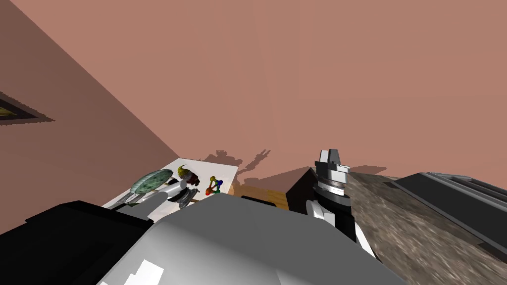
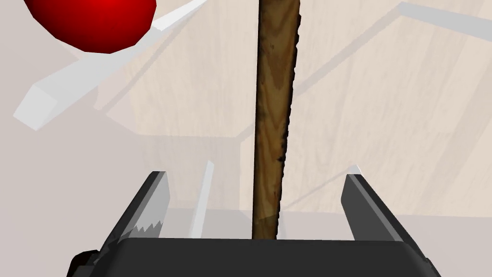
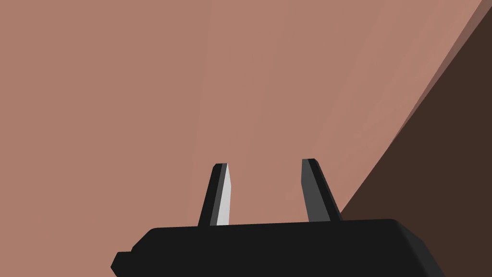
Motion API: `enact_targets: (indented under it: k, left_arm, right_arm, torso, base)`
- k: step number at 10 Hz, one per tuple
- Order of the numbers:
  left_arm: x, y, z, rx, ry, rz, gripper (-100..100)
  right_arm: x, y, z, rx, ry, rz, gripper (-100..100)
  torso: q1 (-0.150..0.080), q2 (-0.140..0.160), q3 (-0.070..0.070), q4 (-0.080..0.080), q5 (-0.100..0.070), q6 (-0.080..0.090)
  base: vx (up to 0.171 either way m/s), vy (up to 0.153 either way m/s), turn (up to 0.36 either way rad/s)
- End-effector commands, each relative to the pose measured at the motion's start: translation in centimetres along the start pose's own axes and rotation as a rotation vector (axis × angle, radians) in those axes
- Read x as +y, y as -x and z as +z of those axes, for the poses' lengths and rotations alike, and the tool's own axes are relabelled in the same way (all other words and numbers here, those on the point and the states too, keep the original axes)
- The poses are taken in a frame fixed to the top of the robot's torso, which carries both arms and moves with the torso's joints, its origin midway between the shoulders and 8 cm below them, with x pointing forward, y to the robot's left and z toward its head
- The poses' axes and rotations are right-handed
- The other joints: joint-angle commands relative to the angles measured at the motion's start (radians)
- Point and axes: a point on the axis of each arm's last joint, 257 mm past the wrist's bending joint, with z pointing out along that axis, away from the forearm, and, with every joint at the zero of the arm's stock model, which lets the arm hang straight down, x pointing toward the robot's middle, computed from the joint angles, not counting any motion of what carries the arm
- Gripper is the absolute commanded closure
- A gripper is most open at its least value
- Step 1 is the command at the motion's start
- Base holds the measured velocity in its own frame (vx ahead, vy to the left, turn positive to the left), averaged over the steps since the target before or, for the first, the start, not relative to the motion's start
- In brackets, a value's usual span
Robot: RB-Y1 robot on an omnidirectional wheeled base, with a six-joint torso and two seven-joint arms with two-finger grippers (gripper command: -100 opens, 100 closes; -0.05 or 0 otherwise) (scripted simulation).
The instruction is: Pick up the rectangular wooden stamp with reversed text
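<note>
Wooden stamp (image 2: 271, 120): stands edge-on on the pale table (image 2: 384, 120), centred between the spread fingers of the left gripper (image 2: 255, 173), touching neither. Risk: uneven closing may tip the thin slab or shove it toward the red ball (image 2: 91, 19). Right gripper (image 3: 264, 163): parted, empty.

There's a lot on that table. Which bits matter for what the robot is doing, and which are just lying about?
For the job:
- the wooden stamp, seen edge-on
- the left claw, open around it, not touching

Just lying about:
- the coloured ball-and-rod toy
- the green oval thing
- the yellow-brown thing beside it
- the right claw, open and idle
</note>
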Motion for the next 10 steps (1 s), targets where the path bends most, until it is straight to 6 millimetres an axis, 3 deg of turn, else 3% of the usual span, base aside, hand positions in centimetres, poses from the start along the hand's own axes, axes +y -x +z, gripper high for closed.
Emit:
enact_targets:
  k: [1, 5, 6, 10]
  left_arm:
    - [-0.5, -0.9, 0.9, -0.002, 0.0, -0.022, -100]
    - [-1.1, -1.8, 1.8, -0.003, 0.0, -0.041, -100]
    - [-1.1, -1.8, 1.9, -0.003, 0.0, -0.044, 100]
    - [-0.9, -1.8, 1.9, -0.003, 0.002, -0.046, 100]
  right_arm:
    - [0.0, 0.0, 0.0, 0.0, 0.0, 0.0, 0]
    - [0.0, 0.0, 0.0, 0.0, 0.0, 0.0, 0]
    - [0.0, 0.0, 0.0, 0.0, 0.0, 0.0, 0]
    - [0.0, 0.0, 0.0, 0.0, 0.0, 0.0, 0]
  torso:
    - [0.0, 0.0, 0.0, 0.0, 0.0, 0.0]
    - [0.003, 0.006, 0.003, 0.001, 0.001, 0.0]
    - [0.001, 0.003, 0.002, 0.001, 0.0, 0.0]
    - [0.001, -0.001, 0.0, 0.0, 0.001, 0.001]
  base:
    - [-0.058, 0.043, -0.121]
    - [-0.089, 0.058, -0.1]
    - [-0.008, 0.005, 0.002]
    - [-0.002, 0.0, 0.004]
